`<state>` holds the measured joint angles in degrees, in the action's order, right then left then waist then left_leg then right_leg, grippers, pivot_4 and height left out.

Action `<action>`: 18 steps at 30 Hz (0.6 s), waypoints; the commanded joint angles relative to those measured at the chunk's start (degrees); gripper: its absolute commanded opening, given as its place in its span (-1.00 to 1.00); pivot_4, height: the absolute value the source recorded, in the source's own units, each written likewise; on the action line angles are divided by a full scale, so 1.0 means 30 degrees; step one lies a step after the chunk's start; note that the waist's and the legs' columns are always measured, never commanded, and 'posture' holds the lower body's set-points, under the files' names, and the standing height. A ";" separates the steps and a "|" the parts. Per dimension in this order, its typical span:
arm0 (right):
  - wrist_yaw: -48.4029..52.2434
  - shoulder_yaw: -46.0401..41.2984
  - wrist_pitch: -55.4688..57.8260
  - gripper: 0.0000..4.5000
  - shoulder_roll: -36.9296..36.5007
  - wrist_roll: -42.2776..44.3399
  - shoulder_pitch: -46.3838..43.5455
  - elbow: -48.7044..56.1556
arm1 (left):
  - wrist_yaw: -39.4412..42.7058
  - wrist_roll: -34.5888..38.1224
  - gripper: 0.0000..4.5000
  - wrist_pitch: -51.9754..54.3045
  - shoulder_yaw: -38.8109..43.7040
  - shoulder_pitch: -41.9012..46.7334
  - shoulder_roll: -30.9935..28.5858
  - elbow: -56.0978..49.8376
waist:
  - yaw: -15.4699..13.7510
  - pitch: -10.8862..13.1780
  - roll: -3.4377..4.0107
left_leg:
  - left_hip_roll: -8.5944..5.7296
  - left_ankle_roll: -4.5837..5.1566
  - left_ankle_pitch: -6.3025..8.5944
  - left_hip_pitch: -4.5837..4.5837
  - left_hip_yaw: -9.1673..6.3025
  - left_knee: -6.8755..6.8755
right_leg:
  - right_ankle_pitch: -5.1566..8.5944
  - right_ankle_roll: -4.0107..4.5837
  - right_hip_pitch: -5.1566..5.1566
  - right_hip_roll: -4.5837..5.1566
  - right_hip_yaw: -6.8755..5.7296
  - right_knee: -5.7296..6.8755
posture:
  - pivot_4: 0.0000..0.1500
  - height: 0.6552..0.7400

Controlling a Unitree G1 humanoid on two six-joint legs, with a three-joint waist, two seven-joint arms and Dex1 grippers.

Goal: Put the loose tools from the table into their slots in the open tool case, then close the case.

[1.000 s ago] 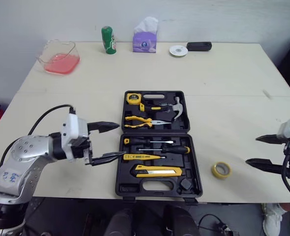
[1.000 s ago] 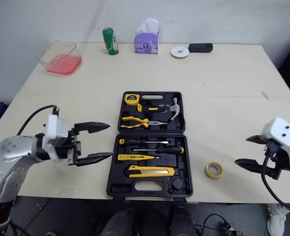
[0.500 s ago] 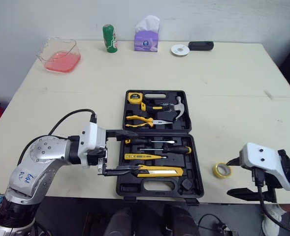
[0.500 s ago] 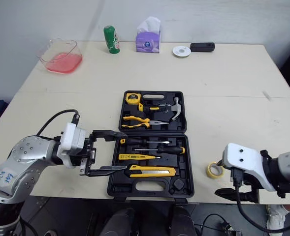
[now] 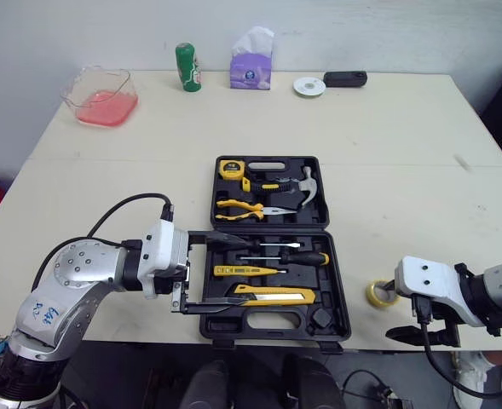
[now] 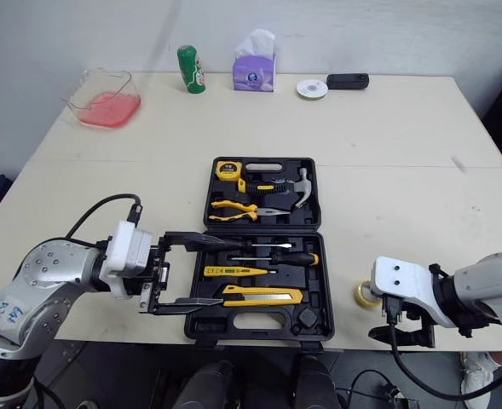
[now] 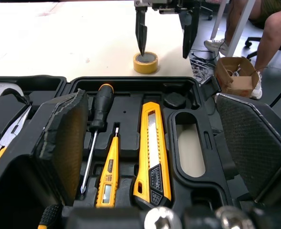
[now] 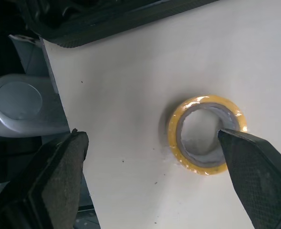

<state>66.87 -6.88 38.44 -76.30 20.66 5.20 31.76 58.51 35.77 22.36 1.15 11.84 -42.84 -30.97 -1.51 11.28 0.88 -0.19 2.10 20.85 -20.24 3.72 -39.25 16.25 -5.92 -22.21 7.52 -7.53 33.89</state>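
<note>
Lowered since a second ago, the right tool (image 5: 390, 309) is being held spread at the yellow tape roll (image 5: 383, 294), one finger seemingly over its hole; the roll is lying on the counter (image 5: 404, 170), just right of the tool case (image 5: 219, 324).

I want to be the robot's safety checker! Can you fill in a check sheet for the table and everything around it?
Surface: pale table, no spills seen.
Job's things: case open and flat; tape measure, hammer, pliers, screwdrivers and knife in slots; tape loose on the table, right of the case.
Clutter: bowl, can, tissue box, disc and black gadget along the far edge.
Hands: left hand open over the case's near half; right hand open, one fingertip at the tape's hole.
Cables: black cable loops off the left arm; another hangs from the right arm.
Surroundings: wall behind; a person's legs and a cardboard box past the table's right side.
</note>
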 commanded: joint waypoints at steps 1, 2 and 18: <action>0.0087 0.0851 -0.0480 1.00 0.0089 -0.0503 -0.0676 -0.0271 | -0.0117 0.0109 0.98 -0.0073 0.0274 -0.0100 -0.0103 -0.0733 | 0.0000 0.0000 0.0000 | -0.0002 0.0001 -0.0001 -0.0001 0.0002 0.0000 | 0.0000 0.0000 0.0000 0.0000 -0.0001 0.0000 | 1.00 1.00; 0.0063 0.1152 -0.0391 1.00 0.0086 -0.0563 -0.0865 -0.0337 | -0.0090 0.0049 0.98 -0.0117 0.0271 -0.0121 -0.0136 -0.0693 | -0.0017 0.0000 0.0000 | -0.0005 0.0002 -0.0001 -0.0001 0.0001 0.0000 | 0.0000 0.0000 -0.0001 -0.0001 -0.0001 0.0001 | 1.00 1.00; -0.0054 0.3090 -0.1371 -0.96 0.0391 -0.1957 -0.2470 -0.1204 | -0.0202 -0.0081 1.00 -0.0273 0.0315 -0.0041 -0.0050 -0.0621 | 0.0006 -0.0010 -0.0017 | -0.0006 0.0003 -0.0007 -0.0005 0.0001 -0.0008 | 0.0000 0.0000 -0.0009 -0.0007 -0.0005 0.0029 | 1.00 1.00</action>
<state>66.24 2.32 35.11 -75.56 15.25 -1.55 28.06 58.14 35.40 22.28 1.18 11.71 -42.91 -31.05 -1.49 11.26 0.83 -0.21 2.11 20.83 -20.26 3.72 -39.27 16.25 -5.92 -22.24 7.49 -7.55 33.98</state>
